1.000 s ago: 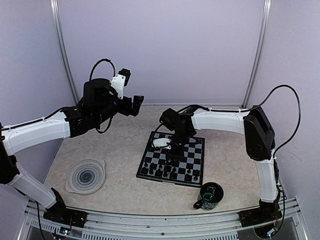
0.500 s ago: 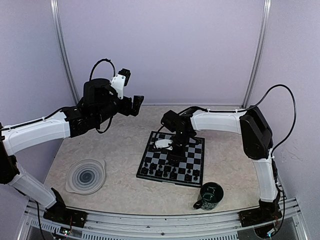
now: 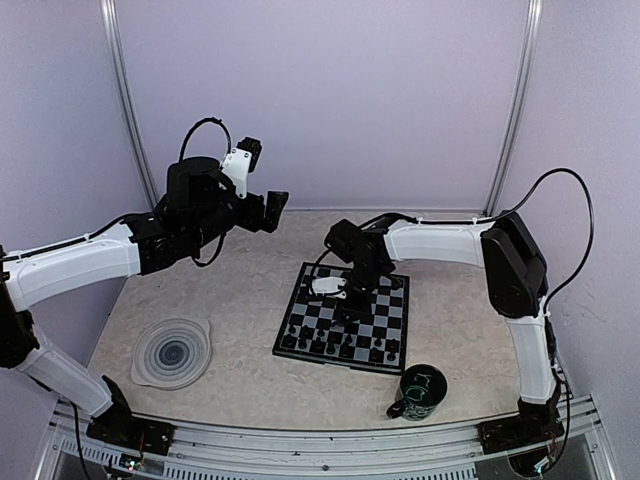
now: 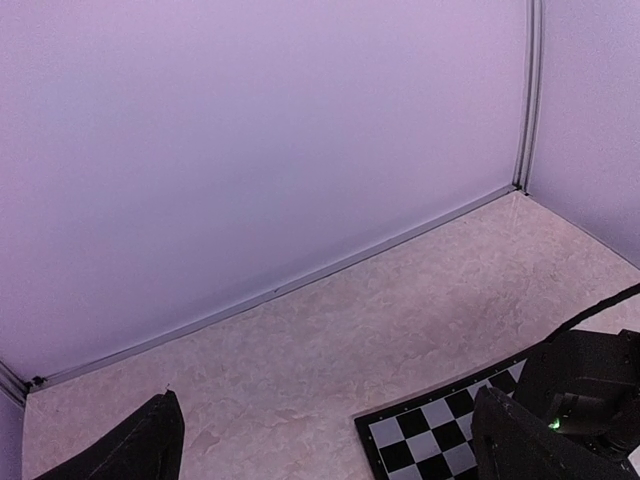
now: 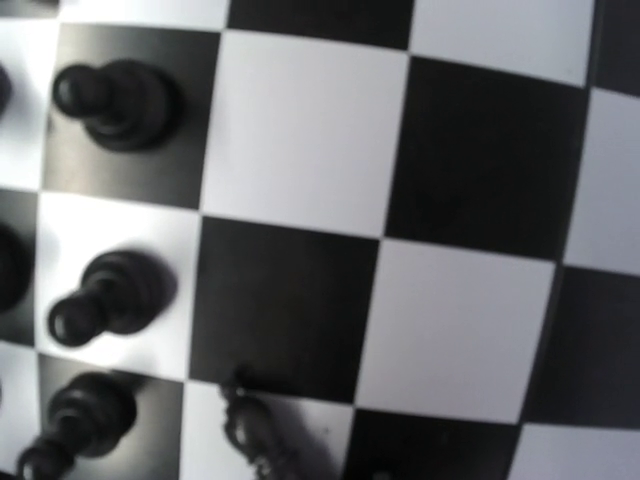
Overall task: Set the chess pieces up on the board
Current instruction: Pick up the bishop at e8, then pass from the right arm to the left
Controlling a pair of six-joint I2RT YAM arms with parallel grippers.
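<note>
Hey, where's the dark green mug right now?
In the top view, the mug stands on the right side, just in front of the board, by its near right corner.

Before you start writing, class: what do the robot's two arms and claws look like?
Both arms: white tubular shells, black joints. The left arm carries a looped black cable; the right arm trails a long black cable. The left claw and right claw are black.
</note>
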